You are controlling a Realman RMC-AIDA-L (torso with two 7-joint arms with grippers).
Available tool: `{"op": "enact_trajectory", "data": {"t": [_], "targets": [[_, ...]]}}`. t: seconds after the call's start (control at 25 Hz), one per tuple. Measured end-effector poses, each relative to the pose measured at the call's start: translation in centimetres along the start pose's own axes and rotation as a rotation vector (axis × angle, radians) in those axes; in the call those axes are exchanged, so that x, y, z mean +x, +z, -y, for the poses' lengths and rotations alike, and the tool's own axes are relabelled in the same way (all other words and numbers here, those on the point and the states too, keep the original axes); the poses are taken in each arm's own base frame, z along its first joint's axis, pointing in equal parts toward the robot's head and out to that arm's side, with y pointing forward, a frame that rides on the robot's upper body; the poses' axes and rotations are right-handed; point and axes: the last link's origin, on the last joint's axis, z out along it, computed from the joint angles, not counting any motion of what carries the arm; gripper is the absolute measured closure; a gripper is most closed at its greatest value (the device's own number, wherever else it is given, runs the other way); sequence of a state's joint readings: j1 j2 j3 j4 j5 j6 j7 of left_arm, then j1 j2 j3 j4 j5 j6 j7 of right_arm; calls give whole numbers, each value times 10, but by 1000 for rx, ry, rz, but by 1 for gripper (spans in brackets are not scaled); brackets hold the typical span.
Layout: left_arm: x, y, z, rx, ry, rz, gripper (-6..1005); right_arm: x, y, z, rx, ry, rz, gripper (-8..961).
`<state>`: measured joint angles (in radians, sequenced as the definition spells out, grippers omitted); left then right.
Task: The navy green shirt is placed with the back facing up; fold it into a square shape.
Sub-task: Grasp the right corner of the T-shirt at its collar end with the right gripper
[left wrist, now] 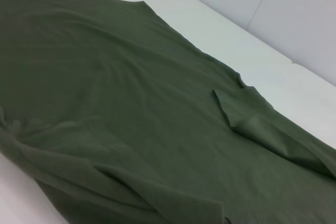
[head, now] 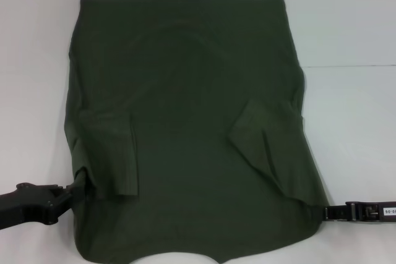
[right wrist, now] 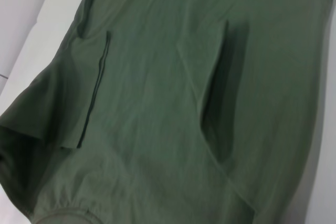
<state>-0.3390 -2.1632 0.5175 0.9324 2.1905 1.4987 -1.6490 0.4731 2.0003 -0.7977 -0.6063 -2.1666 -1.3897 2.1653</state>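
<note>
The dark olive-green shirt (head: 185, 91) lies flat on the white table (head: 352, 122), plain side up. Its hem is at the far edge and its neck opening (head: 185, 258) at the near edge. Both short sleeves are folded inward onto the body, the left sleeve (head: 111, 153) and the right sleeve (head: 263, 137). My left gripper (head: 79, 182) is at the shirt's near-left edge, by the left sleeve. My right gripper (head: 323, 212) is at the shirt's near-right edge. The shirt also fills the left wrist view (left wrist: 121, 103) and the right wrist view (right wrist: 173, 103).
A seam in the table top (head: 352, 66) runs off to the right of the shirt. Bare white table shows on both sides of the shirt and beyond its hem. White wall panels (left wrist: 273, 3) stand behind the table.
</note>
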Motion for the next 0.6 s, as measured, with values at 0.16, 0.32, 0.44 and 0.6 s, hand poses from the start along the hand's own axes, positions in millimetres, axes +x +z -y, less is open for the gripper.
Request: {"op": "enact_trajectory", "data": {"t": [0.16,0.32,0.44,0.6], "targets": [[1,-1,0,1,2,0,961,1,1,0,1,5,5,528],[2,-1,0,-1,4,-1,960,3,0,1,2,8,10,705],[3,-1,0,-3,3,-1,960,3,0,3,9,10,21,829],[2,-1,0,-3,-15,-1,960,6,1,4,7,8,49,917]]}}
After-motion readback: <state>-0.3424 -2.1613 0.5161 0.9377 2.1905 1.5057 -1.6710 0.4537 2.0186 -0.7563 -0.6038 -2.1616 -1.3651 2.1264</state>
